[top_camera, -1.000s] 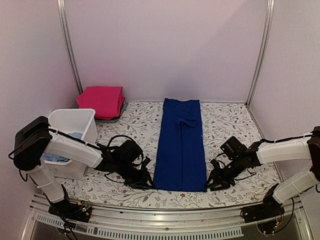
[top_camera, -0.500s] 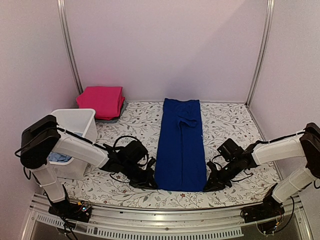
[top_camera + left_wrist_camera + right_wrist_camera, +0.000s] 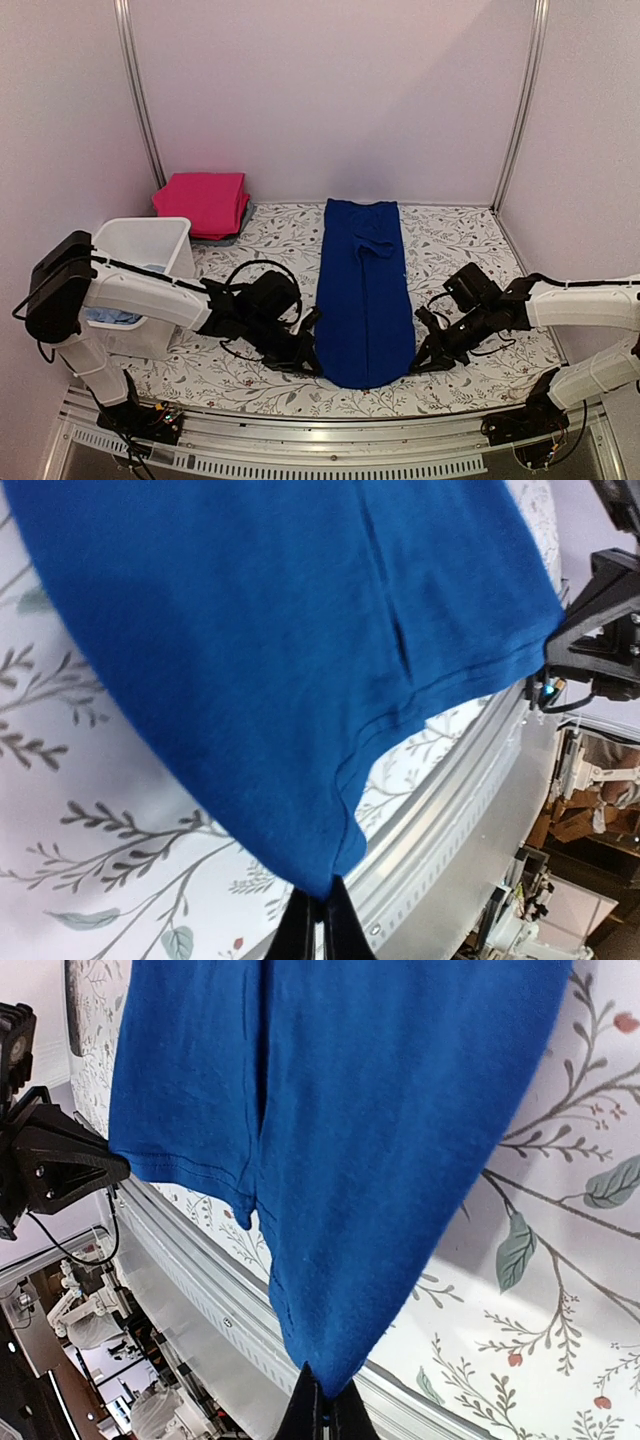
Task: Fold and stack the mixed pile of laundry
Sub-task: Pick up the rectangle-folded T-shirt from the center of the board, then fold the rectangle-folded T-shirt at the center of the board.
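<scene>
The royal-blue shirt lies lengthwise down the middle of the floral table, its sides folded in to meet at the middle. My left gripper (image 3: 312, 366) is shut on its near left hem corner (image 3: 320, 875) and holds it lifted off the table. My right gripper (image 3: 416, 364) is shut on the near right hem corner (image 3: 325, 1370), also lifted. The near hem sags between the two grippers. A folded pink-red garment (image 3: 202, 202) lies at the back left. Pale-blue cloth (image 3: 118, 315) shows inside the white basket (image 3: 150, 240).
The white slotted basket stands at the left edge beside my left arm. The metal table rail (image 3: 330, 430) runs along the near edge, just below both grippers. Walls enclose the back and sides.
Both grippers closed in on the shirt's near corners and lifted them. The near hem has risen off the table and drawn inward, now rounded instead of flat and square.
</scene>
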`<move>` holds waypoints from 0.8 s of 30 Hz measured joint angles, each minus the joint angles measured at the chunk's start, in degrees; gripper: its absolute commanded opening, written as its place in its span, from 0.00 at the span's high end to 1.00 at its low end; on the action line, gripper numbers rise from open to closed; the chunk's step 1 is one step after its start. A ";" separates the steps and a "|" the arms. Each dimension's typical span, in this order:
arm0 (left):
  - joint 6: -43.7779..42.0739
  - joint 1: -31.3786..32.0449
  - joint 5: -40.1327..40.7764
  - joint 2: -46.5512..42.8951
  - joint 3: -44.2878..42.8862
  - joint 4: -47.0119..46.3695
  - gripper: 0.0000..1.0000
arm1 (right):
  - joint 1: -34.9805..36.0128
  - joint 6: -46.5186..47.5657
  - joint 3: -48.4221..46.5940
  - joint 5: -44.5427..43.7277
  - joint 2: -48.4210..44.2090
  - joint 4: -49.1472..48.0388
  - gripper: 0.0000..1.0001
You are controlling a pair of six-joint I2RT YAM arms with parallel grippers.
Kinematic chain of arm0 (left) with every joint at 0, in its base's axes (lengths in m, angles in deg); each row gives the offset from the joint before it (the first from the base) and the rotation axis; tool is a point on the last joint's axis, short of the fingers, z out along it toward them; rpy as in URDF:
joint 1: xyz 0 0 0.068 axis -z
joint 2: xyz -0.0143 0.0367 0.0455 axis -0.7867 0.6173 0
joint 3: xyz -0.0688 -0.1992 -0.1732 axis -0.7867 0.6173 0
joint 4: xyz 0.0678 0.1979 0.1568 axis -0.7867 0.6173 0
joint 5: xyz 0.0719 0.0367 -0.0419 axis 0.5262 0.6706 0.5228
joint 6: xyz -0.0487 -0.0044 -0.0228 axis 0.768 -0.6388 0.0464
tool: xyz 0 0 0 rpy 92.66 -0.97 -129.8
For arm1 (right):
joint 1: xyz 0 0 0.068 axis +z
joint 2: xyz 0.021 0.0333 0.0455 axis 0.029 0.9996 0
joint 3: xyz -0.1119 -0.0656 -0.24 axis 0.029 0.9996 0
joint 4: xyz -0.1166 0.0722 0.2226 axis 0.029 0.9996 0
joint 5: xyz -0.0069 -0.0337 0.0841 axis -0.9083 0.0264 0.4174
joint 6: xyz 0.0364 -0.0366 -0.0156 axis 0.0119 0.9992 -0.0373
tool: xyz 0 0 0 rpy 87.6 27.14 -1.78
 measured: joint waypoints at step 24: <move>-10.45 -15.74 -0.20 19.71 -30.95 8.83 1.00 | -13.27 11.72 -27.96 -6.73 23.10 2.78 1.00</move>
